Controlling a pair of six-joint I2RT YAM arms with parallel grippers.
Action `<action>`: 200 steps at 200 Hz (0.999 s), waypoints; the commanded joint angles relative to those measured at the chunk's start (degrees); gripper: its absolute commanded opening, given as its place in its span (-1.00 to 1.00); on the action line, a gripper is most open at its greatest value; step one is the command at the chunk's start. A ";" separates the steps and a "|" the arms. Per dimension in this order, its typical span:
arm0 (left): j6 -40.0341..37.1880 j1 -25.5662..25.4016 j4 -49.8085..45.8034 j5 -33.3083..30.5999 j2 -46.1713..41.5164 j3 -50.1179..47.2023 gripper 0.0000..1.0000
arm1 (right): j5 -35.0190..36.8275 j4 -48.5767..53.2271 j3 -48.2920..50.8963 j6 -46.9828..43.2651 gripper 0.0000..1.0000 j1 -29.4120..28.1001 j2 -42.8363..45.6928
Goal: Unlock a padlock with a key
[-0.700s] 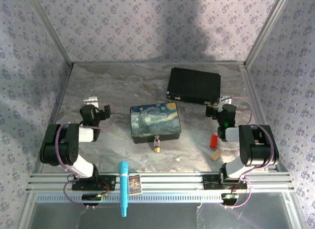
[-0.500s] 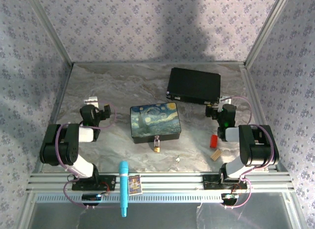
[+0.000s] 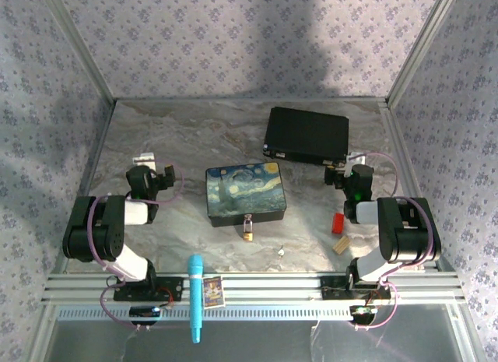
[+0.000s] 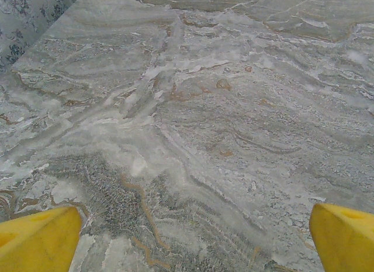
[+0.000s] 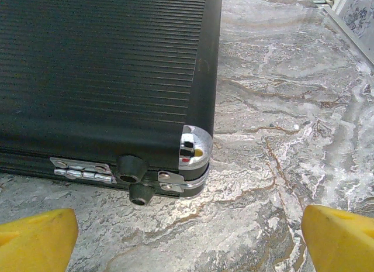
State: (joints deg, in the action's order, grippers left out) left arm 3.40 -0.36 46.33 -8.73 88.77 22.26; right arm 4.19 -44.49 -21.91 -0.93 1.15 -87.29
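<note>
No real change across the last moments: both arms sit folded at their sides and nothing on the table (image 3: 167,132) has shifted, so the task hasn't started. The left gripper (image 4: 190,240) is spread wide with nothing in it, over bare marble. The right gripper (image 5: 187,243) is also wide and empty, facing the corner of the black case (image 5: 105,61), which is close ahead. The padlock (image 3: 247,229) lies against the near side of the painted box (image 3: 244,189); can't tell if it's hooked to it. The key (image 3: 280,252) lies loose near the padlock, toward the near edge, touching nothing. My read is that the key comes first, likely for the right arm. There is open marble around the key. The red cylinder (image 3: 338,222) and wooden block (image 3: 341,244) sit on its right. The blue marker (image 3: 195,296) and card (image 3: 212,292) lie on the front rail. The box blocks any approach to the padlock from behind.
</note>
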 commanded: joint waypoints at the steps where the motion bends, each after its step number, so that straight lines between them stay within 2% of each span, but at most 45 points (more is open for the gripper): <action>1: -0.85 0.46 1.22 0.87 -0.88 0.94 1.00 | -0.45 -0.50 -1.11 -0.50 0.99 0.34 0.21; 102: -0.94 0.45 1.41 1.01 -0.92 0.83 1.00 | -1.55 -0.07 -1.10 -0.48 0.99 0.69 0.59; 128: -0.74 0.38 -0.49 0.56 -4.03 0.68 1.00 | -1.73 1.06 -1.45 -0.22 0.99 0.83 1.49; 155: 0.83 0.36 -10.08 -2.68 -15.65 0.83 1.00 | -2.32 11.23 -4.22 -0.83 0.99 0.67 8.79; 170: 4.17 0.36 -15.47 -3.77 -21.30 1.69 1.00 | -1.59 18.49 -6.41 0.79 0.99 0.37 13.31; 189: 14.24 0.36 -26.60 -3.69 -25.92 5.43 1.00 | -4.59 30.18 -10.65 5.56 0.98 0.91 18.53; 200: 21.08 0.36 -33.44 -1.42 -27.80 7.85 1.00 | -5.41 37.95 -13.57 10.01 0.98 1.04 20.67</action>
State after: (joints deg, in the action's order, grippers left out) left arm 10.13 -0.36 29.61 -11.38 64.29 25.10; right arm 1.52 -24.60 -29.80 1.50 1.63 -71.50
